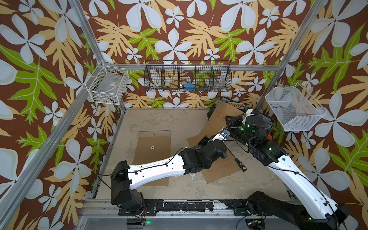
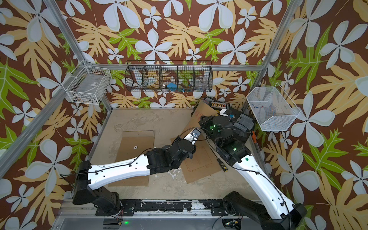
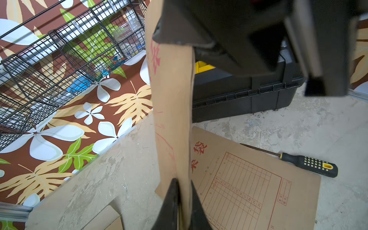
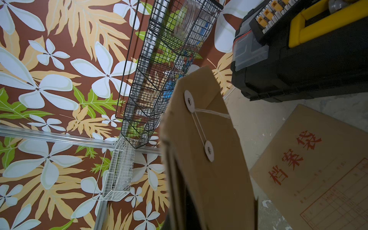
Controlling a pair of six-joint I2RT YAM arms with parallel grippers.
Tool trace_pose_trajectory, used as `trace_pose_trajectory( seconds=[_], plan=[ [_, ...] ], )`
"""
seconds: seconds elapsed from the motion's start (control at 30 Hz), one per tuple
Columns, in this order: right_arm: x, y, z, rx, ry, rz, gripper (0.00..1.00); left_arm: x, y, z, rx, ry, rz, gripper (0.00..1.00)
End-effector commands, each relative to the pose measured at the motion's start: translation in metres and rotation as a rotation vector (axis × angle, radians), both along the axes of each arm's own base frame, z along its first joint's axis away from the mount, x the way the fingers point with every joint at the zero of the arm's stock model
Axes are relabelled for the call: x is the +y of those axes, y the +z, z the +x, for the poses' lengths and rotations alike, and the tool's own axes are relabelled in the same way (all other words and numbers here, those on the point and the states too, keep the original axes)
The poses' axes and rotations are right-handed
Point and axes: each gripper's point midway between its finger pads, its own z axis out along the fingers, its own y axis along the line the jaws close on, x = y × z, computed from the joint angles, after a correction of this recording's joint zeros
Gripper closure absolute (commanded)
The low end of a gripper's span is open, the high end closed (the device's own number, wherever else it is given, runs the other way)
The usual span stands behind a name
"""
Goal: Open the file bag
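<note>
A brown kraft file bag (image 1: pixel 220 111) is held up off the table at the back right, in both top views. Its string (image 4: pixel 199 127) runs between two white discs, one on the flap (image 4: pixel 189 100) and one on the body (image 4: pixel 209 150). My left gripper (image 3: pixel 183 182) is shut on the bag's lower edge (image 3: pixel 171 89). My right gripper (image 1: pixel 229 119) grips the bag higher up; in the right wrist view the bag hides its jaws.
A second printed file bag (image 3: pixel 258 179) lies flat under the arms, and another (image 1: pixel 153 145) lies at the left. A black-and-yellow screwdriver (image 1: pixel 240 163) lies beside the flat bag. A black toolbox (image 4: pixel 298 59) stands in the back right corner. Wire baskets (image 1: pixel 187 76) hang on the walls.
</note>
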Motion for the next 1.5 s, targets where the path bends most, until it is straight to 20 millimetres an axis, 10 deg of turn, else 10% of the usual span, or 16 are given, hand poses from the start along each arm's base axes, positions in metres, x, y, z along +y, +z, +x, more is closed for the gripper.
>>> trace_pose_trajectory(
  seconds=[0.0, 0.17, 0.5, 0.93, 1.17, 1.47],
  plan=[
    [0.003, 0.013, 0.002, -0.055, 0.008, 0.046, 0.78, 0.004, 0.003, -0.002, -0.006, 0.003, -0.006, 1.0],
    [-0.01, 0.02, 0.0, -0.128, -0.055, 0.081, 0.01, 0.014, 0.003, -0.003, -0.011, 0.019, -0.026, 1.0],
    [-0.039, 0.06, -0.022, -0.393, -0.115, -0.144, 0.0, 0.052, 0.0, 0.013, 0.131, -0.014, -0.204, 1.0],
    [-0.018, 0.001, 0.012, -0.301, 0.118, -0.619, 0.0, 0.103, 0.039, 0.023, 0.27, -0.188, -0.522, 1.0],
    [-0.007, -0.012, 0.027, -0.387, 0.433, -0.557, 0.0, 0.129, 0.064, 0.019, 0.285, -0.258, -0.66, 1.0],
    [0.015, 0.021, 0.001, -0.638, 0.691, -0.412, 0.0, 0.149, 0.105, 0.0, 0.288, -0.465, -0.812, 1.0]
  ],
)
